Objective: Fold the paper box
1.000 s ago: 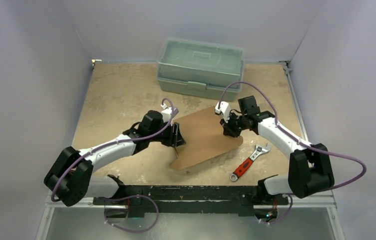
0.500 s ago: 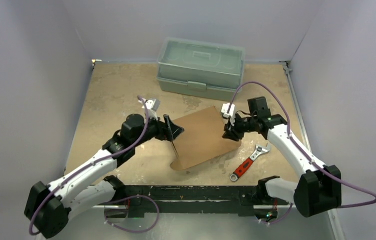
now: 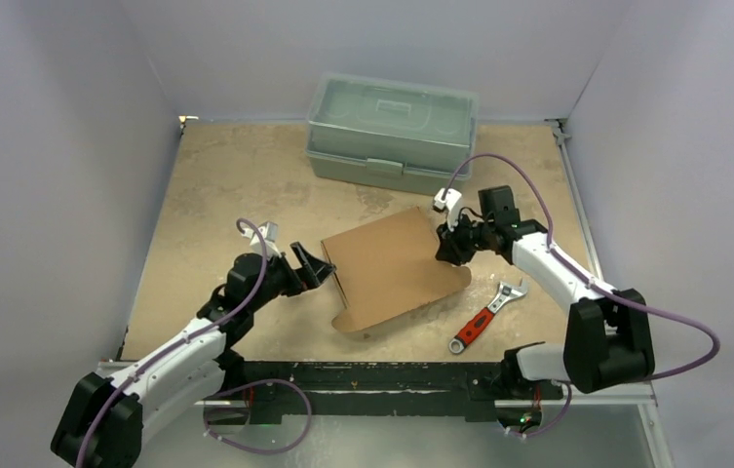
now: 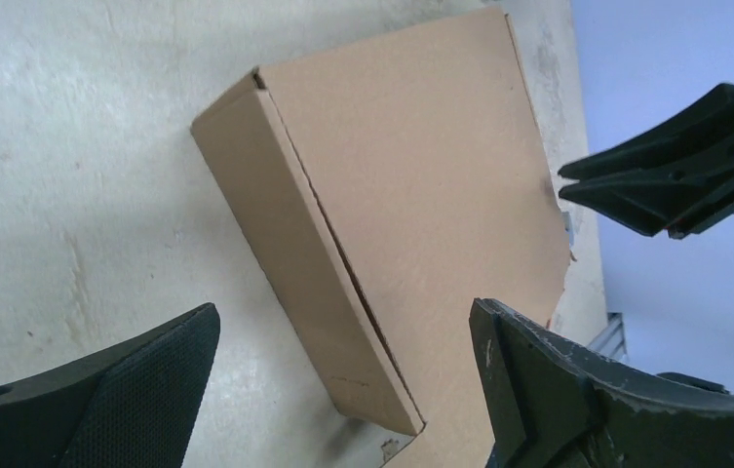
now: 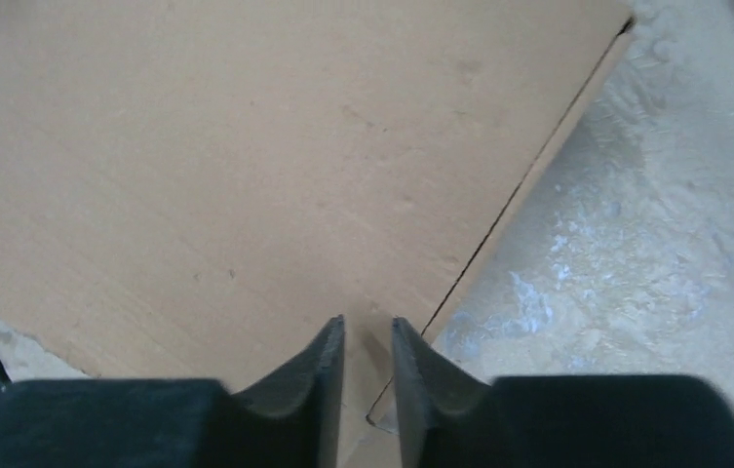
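The paper box (image 3: 392, 268) is brown cardboard, lying folded and shallow in the middle of the table. Its left side wall (image 4: 294, 244) stands under the flat top panel (image 4: 431, 166). My left gripper (image 3: 312, 263) sits just left of that wall with its jaws wide open and touches nothing. In the left wrist view the wall lies between and beyond the left gripper (image 4: 343, 380). My right gripper (image 3: 447, 249) is at the box's right edge. Its jaws (image 5: 367, 327) are a narrow gap apart, tips over the top panel near a cut edge, with nothing between them.
A grey-green plastic toolbox (image 3: 392, 132) stands at the back of the table. A wrench with a red handle (image 3: 484, 317) lies right of the box, near the front. White walls close in the table on three sides.
My left gripper opened, let go of the box's left side and drew back to the left. The box settled lower. My right gripper stayed at the right edge, shifting only slightly.
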Tool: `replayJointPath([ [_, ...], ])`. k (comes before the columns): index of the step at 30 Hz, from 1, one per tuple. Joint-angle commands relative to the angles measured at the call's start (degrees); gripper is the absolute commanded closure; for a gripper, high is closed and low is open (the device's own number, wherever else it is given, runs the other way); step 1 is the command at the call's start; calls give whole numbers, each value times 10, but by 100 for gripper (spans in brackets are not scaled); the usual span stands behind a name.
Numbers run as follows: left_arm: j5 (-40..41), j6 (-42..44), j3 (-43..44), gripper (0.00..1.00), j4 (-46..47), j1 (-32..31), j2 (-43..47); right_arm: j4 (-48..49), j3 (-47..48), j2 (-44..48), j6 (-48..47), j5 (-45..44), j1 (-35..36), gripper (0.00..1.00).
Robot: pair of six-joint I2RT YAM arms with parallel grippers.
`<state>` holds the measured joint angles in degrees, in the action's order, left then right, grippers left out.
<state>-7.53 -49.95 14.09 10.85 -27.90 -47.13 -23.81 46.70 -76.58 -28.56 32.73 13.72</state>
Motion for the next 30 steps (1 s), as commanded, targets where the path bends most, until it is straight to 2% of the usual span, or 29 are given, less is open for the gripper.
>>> replayJointPath([
  [1,-36,-65,-33,1,110,4,3,57,21,22,80,4,-28,65],
  [3,-41,-66,-36,1,113,4,-6,71,25,8,113,24,-56,57],
  [7,-42,-70,-43,1,120,4,-17,62,66,-63,139,90,-95,49],
  [11,-50,-84,-61,1,146,4,-21,59,94,-142,155,125,-114,48],
  [15,-53,-87,-73,1,158,4,-21,54,102,-179,160,182,-131,48],
  [16,-54,-88,-74,1,161,4,-22,54,100,-184,161,192,-132,59],
  [17,-55,-87,-75,1,163,4,-24,54,99,-189,162,200,-139,49],
  [18,-55,-86,-75,1,164,4,-27,52,99,-194,162,207,-141,46],
  [30,-64,-94,-86,1,213,4,-67,35,105,-250,161,240,-145,46],
])
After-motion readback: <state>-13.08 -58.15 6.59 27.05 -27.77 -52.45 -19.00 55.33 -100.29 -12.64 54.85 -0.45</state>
